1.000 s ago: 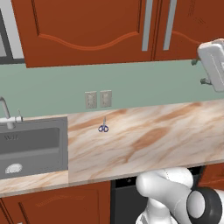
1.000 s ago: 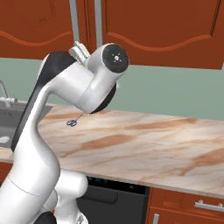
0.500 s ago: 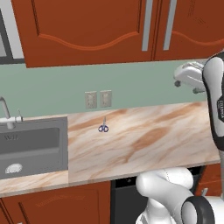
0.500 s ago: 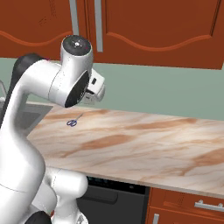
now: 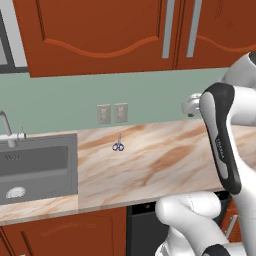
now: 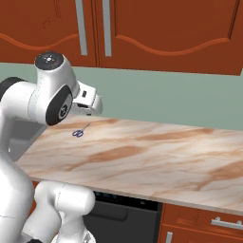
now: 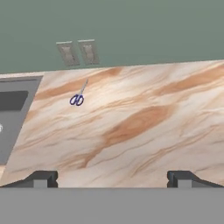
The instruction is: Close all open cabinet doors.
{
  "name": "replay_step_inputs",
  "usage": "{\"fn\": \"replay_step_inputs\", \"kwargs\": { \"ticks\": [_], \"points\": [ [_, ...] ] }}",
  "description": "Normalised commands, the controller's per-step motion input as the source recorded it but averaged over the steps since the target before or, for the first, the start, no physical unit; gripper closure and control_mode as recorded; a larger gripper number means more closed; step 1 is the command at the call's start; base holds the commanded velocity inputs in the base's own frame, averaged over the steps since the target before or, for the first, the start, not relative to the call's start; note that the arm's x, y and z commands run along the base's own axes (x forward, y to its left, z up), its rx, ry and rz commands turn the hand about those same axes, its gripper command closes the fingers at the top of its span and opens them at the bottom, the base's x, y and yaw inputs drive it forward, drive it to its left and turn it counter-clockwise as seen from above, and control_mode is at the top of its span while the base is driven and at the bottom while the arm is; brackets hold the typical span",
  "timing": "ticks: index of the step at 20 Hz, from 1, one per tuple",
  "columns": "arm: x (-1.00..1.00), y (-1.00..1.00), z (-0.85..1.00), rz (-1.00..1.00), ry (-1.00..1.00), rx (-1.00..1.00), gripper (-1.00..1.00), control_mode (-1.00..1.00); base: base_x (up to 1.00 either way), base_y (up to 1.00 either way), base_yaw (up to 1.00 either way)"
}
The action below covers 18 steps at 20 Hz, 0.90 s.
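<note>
Cabinet doors (image 5: 100, 35) cut off above, scissors (image 7: 77, 99) small on counter (image 7: 144, 127); jaws wide, empty

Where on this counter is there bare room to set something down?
The marble counter is bare from the scissors rightward to the arm, and along the front edge. Left of the scissors, the sink takes the space. The outlets sit on the wall above.

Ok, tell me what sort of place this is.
A rendered home kitchen, by the look of it: a marble-patterned counter with a steel sink set in, reddish-brown wall cabinet doors above, and wall outlets on the green backsplash.
</note>
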Motion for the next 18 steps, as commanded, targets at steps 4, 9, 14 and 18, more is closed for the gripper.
{"fn": "replay_step_inputs", "kwargs": {
  "ticks": [4,9,14,18],
  "points": [
    [-0.05,0.09,-0.19,-0.01,-0.07,0.00,-1.00,-1.00,0.00,0.00,0.00],
    [-0.04,0.04,-0.08,-0.01,0.00,0.00,-1.00,-1.00,0.00,0.00,0.00],
    [0.00,0.00,0.00,0.00,0.00,0.00,-1.00,-1.00,0.00,0.00,0.00],
    [0.00,0.00,0.00,0.00,0.00,0.00,-1.00,-1.00,0.00,0.00,0.00]
  ]
}}
